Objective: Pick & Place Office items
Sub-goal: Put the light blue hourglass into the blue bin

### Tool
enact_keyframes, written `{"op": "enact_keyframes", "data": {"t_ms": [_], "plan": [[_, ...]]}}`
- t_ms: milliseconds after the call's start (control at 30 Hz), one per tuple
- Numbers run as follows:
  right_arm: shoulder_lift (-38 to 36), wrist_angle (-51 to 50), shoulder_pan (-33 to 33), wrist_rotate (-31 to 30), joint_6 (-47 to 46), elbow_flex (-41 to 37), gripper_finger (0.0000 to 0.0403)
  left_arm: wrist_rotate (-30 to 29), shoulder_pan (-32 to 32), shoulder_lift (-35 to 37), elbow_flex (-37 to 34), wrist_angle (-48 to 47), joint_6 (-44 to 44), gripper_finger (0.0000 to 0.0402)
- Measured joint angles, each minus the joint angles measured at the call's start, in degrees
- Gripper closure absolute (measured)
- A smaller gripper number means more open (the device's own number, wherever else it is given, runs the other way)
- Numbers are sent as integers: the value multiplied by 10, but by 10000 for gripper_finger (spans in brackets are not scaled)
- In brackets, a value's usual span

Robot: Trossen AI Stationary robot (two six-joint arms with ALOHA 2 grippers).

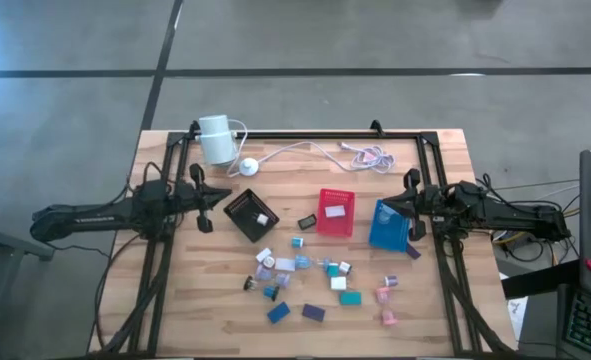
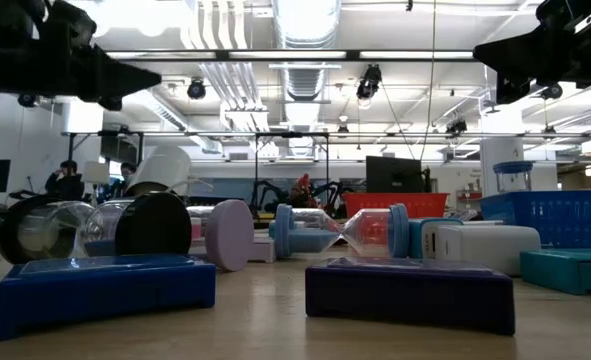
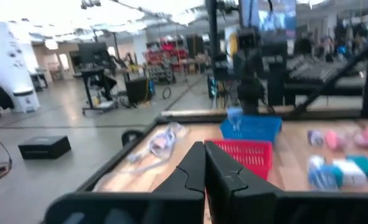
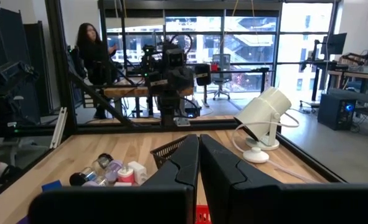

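Wooden table (image 1: 175,300), high view: office items (image 1: 305,285) scattered at the near middle, most not yet binned; left gripper (image 1: 207,204) and right gripper (image 1: 408,205) hung at either side, well apart from them. Low view: blue block (image 2: 105,285) and purple block (image 2: 410,292) nearest. Left wrist view: fingers (image 3: 190,174) pressed together, empty. Right wrist view: fingers (image 4: 184,163) likewise. Advice: spread jaws before descending, take one outlying piece squarely

Up top, the white cylinder (image 1: 215,138) stands at the wooden table's (image 1: 165,315) far edge, its cable (image 1: 320,152) trailing right. Mid-table sit 3 small trays in a row: black tray (image 1: 249,214), red tray (image 1: 336,212), blue tray (image 1: 388,225). A person (image 4: 95,55) is seated beyond the table.
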State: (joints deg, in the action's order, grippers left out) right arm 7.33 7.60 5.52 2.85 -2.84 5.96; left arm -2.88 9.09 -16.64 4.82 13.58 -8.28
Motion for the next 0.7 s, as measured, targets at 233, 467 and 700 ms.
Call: {"op": "enact_keyframes", "data": {"t_ms": [233,467,700], "plan": [[0,0,0,0,0,0,390,5,19,0,-20,1,-9,401],[0,0,0,0,1,0,390,10,37,0,-23,1,2,401],[0,0,0,0,3,0,390,10,37,0,-23,1,4,401]]}}
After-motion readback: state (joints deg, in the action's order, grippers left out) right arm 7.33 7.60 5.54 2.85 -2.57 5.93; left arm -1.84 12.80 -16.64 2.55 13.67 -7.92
